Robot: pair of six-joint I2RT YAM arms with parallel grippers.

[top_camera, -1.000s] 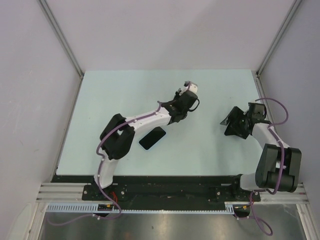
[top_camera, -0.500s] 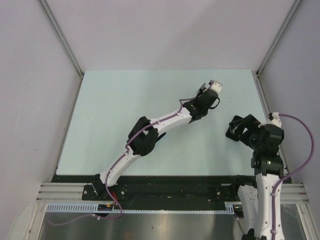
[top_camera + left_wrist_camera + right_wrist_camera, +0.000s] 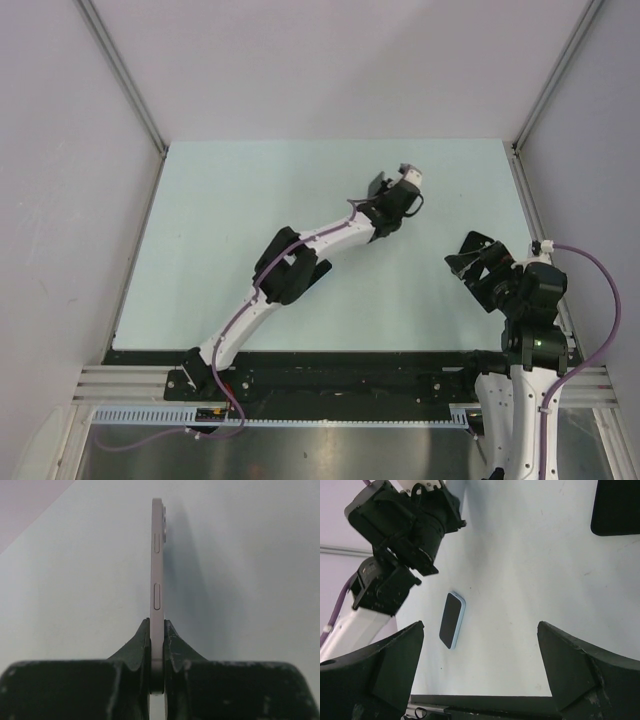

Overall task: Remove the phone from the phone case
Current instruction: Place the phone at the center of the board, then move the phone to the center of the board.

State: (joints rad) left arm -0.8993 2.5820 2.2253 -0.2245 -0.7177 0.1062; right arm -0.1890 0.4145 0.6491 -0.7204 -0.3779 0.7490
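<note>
Pinkish metal marks the side of the phone (image 3: 158, 580), which stands edge-on in the left wrist view. Two side buttons face the camera, and the camera bump is on the right-hand face near the far end. My left gripper (image 3: 157, 632) is closed on the phone's near end, one black finger (image 3: 139, 645) pressed to each flat face, so the phone runs straight out from between them. It throws a shadow to the right on the pale table (image 3: 220, 220), and I cannot tell whether its lower edge touches the surface. In the overhead view this hand reaches out over the middle of the table. My right gripper (image 3: 480, 626) is well apart from it at the right side, spread wide with nothing between its fingers. A blue-rimmed dark slab (image 3: 452, 620) lies flat on the table beside my left arm. A black slab (image 3: 617, 507), cropped by the frame corner, lies beyond my right hand, and I cannot tell what it is.
</note>
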